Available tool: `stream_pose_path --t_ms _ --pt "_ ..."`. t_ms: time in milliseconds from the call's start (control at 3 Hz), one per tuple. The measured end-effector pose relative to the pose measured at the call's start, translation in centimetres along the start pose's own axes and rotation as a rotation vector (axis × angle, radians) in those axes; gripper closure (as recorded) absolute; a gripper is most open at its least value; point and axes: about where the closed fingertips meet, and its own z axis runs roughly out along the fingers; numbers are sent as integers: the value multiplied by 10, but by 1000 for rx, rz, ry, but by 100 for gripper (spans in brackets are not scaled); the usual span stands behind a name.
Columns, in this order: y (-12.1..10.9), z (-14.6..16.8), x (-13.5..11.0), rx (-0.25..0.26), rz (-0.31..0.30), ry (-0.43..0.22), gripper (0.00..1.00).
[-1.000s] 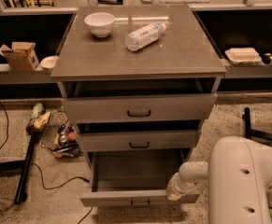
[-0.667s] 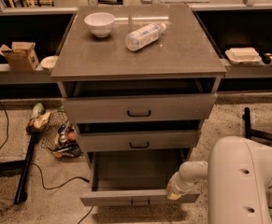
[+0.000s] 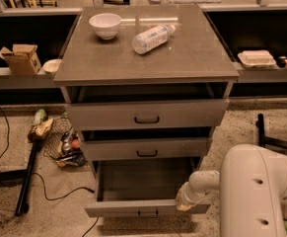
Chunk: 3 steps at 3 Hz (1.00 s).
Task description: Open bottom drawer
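The bottom drawer (image 3: 118, 210) is located at the foot of the grey cabinet, below two larger drawer fronts. It is shown pulled well out toward the camera, so that its dark interior floor is exposed. Its narrow front is seen close to the lower edge of the view, with the small dark handle (image 3: 148, 213) set at its centre.

The gripper (image 3: 185, 202) is positioned at the right end of the bottom drawer's front, at or just above its upper edge. Whether contact is made cannot be told. Its opening state cannot be determined from this view. The gripper is carried on a white arm (image 3: 254, 191), which fills the lower right corner.

The middle drawer (image 3: 145, 148) and the top drawer (image 3: 147, 113) are each fitted with a dark central handle, and a dark gap is seen above each front.

On the tabletop (image 3: 192, 60) a white bowl (image 3: 106, 24) is placed upright near the rear left corner. A clear plastic bottle (image 3: 152, 37) is laid on its side just to the right of the bowl, apart from it.

A cardboard box (image 3: 20, 58) is seen on the low shelf to the left, and a white lidded container (image 3: 256, 58) on the shelf to the right. Mixed clutter (image 3: 59, 139) is piled on the floor left of the cabinet.
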Motion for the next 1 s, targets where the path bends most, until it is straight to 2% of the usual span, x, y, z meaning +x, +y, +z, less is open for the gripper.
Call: stream_pose_path --t_ms 333,667,1000 --pt "0 0 0 0 0 0 11" --pt "0 0 0 0 0 0 0" --pt "5 -9 -3 -3 -14 -6 0"
